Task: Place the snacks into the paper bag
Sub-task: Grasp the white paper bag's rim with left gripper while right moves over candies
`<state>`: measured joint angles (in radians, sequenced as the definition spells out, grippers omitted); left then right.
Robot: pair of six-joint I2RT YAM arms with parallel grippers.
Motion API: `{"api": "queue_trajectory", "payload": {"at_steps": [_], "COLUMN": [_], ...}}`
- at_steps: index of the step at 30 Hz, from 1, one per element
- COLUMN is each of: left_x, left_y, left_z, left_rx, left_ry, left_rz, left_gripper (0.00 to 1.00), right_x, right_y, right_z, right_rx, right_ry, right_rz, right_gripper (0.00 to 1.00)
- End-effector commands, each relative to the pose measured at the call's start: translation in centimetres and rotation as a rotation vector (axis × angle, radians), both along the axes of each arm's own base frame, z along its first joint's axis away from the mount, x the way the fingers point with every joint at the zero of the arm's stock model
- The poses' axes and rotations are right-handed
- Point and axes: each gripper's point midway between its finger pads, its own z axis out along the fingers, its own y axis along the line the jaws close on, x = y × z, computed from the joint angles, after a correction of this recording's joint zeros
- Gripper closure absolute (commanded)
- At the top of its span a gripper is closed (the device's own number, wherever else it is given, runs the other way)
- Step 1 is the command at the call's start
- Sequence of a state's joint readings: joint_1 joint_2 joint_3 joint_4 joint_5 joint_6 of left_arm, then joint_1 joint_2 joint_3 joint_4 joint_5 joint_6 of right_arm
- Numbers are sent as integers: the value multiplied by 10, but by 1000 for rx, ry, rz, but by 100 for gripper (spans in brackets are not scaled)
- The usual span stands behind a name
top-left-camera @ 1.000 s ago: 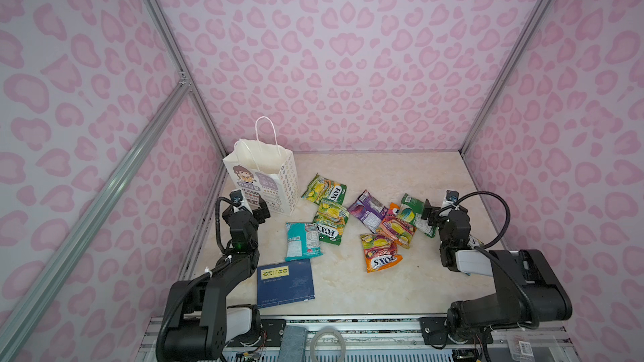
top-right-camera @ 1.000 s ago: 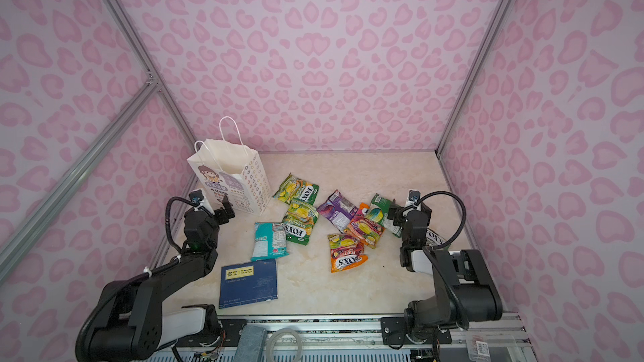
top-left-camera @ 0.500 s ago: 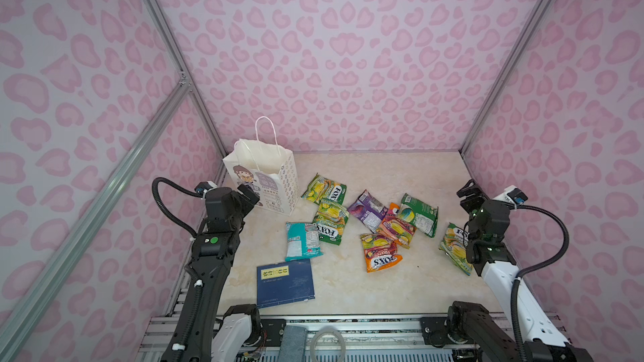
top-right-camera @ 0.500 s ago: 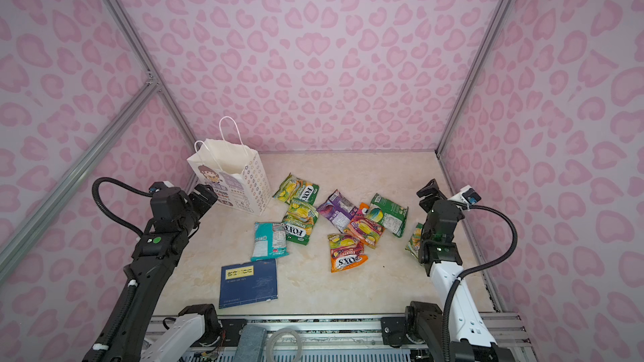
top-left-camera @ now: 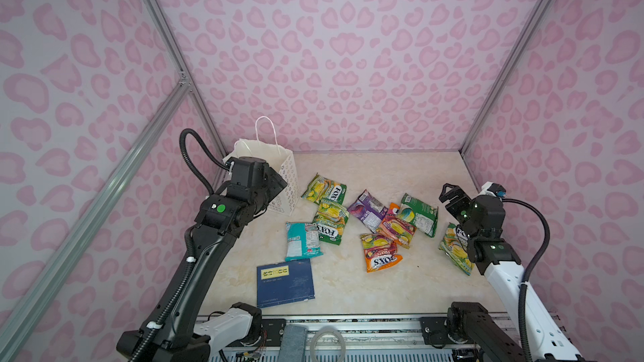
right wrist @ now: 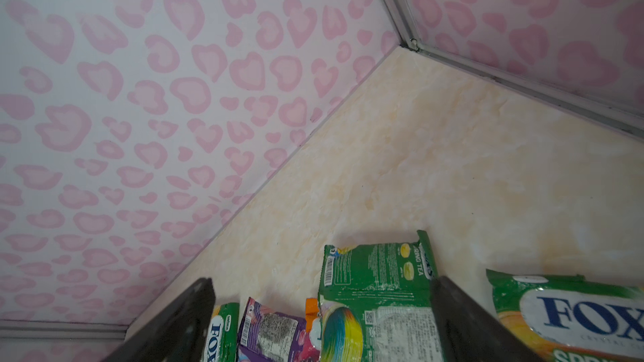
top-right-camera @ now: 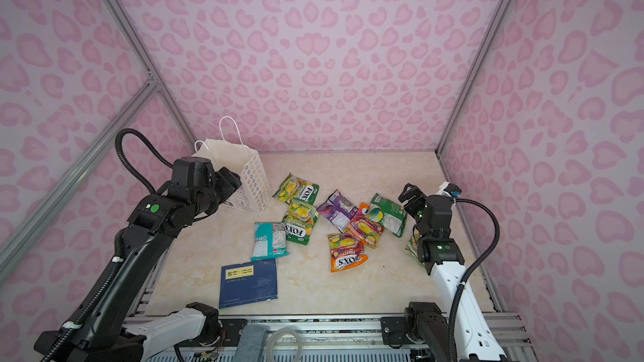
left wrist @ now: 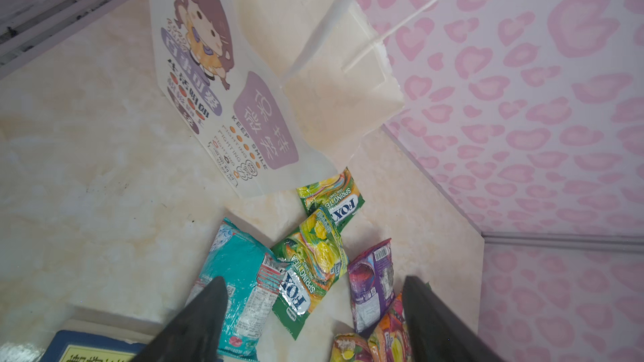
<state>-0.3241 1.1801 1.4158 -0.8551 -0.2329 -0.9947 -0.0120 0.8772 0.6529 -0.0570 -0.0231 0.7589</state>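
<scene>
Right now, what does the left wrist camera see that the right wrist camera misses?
Only the left wrist view shows the paper bag, the teal packet and a corner of the blue book. Only the right wrist view shows the large yellow-green FOX'S packet. Both show the purple packet, the marbled table, the pink wall, and an open, empty pincer: left pincer, right pincer.

- Paper bag (top-left-camera: 261, 153) — its printed front is mostly behind the left arm (top-left-camera: 223, 214) in both top views.
- Green-yellow snack (top-left-camera: 453, 248) — partly covered by the right arm (top-left-camera: 486, 217).
- Blue book (left wrist: 87, 346) — cut off by the left wrist view's edge.
</scene>
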Motion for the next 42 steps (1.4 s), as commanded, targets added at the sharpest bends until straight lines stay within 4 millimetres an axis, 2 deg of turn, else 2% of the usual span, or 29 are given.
{"api": "queue_trajectory", "payload": {"at_steps": [1, 5, 8, 11, 14, 16, 19, 22, 25, 29, 33, 36, 42], "left_x": [5, 29, 50, 65, 72, 75, 75, 75, 75, 72, 65, 53, 26], "left_y": [23, 25, 28, 34, 40, 41, 46, 50, 56, 64, 66, 71, 77], "left_z": [-6, -7, -20, -34, -47, -49, -50, -54, -57, -61, -45, -36, -37], "left_rx": [3, -11, -22, -24, -22, -11, 6, 29, 65, 56, 112, 186, 287], "left_ry": [42, 52, 111, 147, 193, 196, 205, 227, 258, 292, 274, 274, 268], "left_rz": [216, 286, 322, 364, 390, 386, 387, 347, 296, 196, 81, 8, -69], "left_gripper": [22, 27, 35, 38, 43, 49, 58, 72, 79, 98, 98, 98, 98], "right_x": [-5, -12, -17, -23, -27, -29, -30, -29, -27, -27, -25, -22, -14], "right_y": [9, 16, 17, 20, 21, 21, 22, 24, 27, 33, 42, 50, 48], "right_z": [0, 2, 5, 6, 4, 4, 1, -4, -7, -11, -15, -20, -46], "right_rx": [-55, -92, -106, -113, -114, -112, -114, -112, -112, -122, -127, -140, -187], "right_ry": [21, 29, 25, 16, 16, 11, 11, 23, 40, 56, 77, 107, 218], "right_rz": [30, 59, 72, 88, 95, 99, 102, 112, 131, 158, 192, 222, 224], "right_gripper": [2, 2, 2, 2, 2, 2, 2, 2, 2, 2, 2, 2, 2]}}
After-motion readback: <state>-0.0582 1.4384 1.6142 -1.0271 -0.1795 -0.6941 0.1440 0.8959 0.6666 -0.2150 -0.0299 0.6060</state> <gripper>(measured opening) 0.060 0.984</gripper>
